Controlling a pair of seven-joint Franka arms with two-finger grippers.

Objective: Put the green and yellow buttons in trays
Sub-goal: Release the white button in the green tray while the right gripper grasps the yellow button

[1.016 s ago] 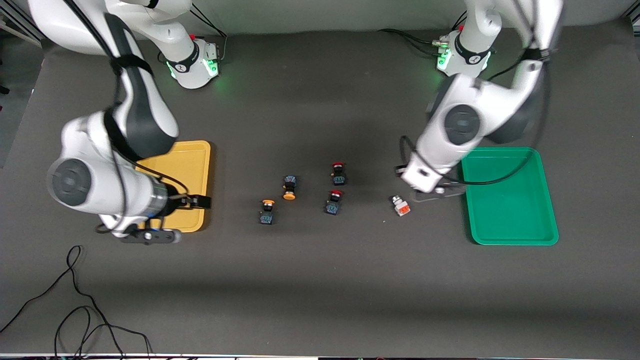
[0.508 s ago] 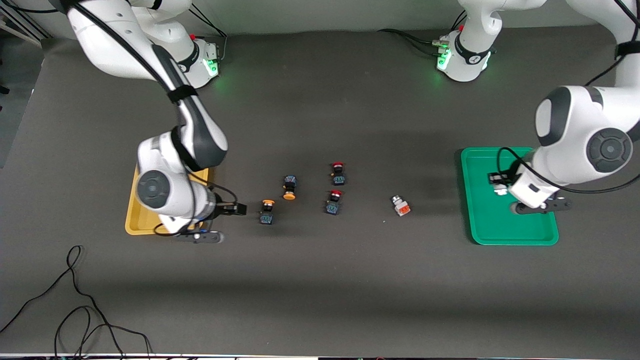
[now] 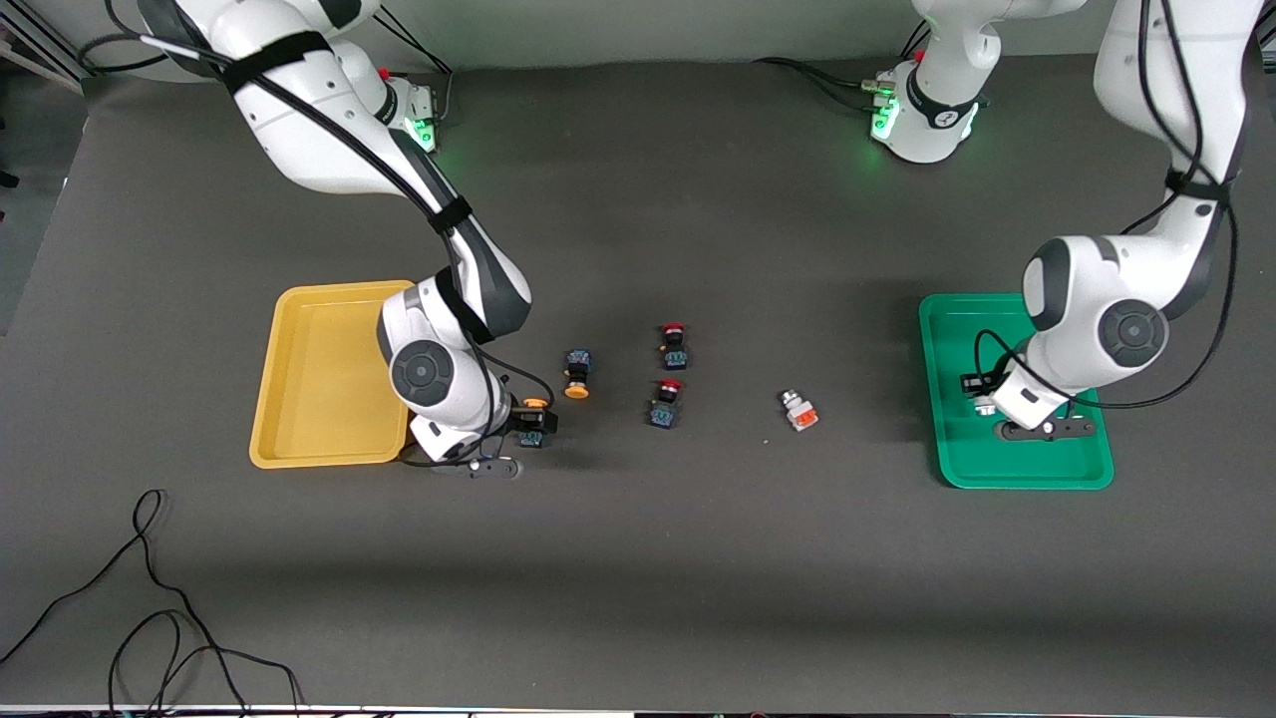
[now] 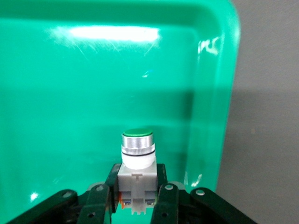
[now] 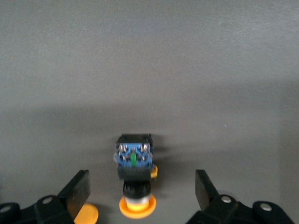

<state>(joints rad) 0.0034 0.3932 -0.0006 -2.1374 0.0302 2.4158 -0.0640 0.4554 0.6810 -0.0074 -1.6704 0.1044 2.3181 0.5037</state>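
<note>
Neither tray is holding a released button yet, so most of the work is remaining. The left gripper (image 4: pixel 135 205) is hanging over the green tray (image 3: pixel 1027 469), its fingers clamped on the green button (image 4: pixel 137 156). The right gripper (image 3: pixel 533 424), spread wide and empty, is straddling a yellow button (image 3: pixel 534 406) just beside the yellow tray (image 3: pixel 299 399); the second yellow button (image 3: pixel 576 373) and the white orange-marked button (image 3: pixel 798 410) are lying between the trays.

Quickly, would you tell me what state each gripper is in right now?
Left gripper: shut on the green button, over the green tray.
Right gripper: open, over a yellow button.
</note>
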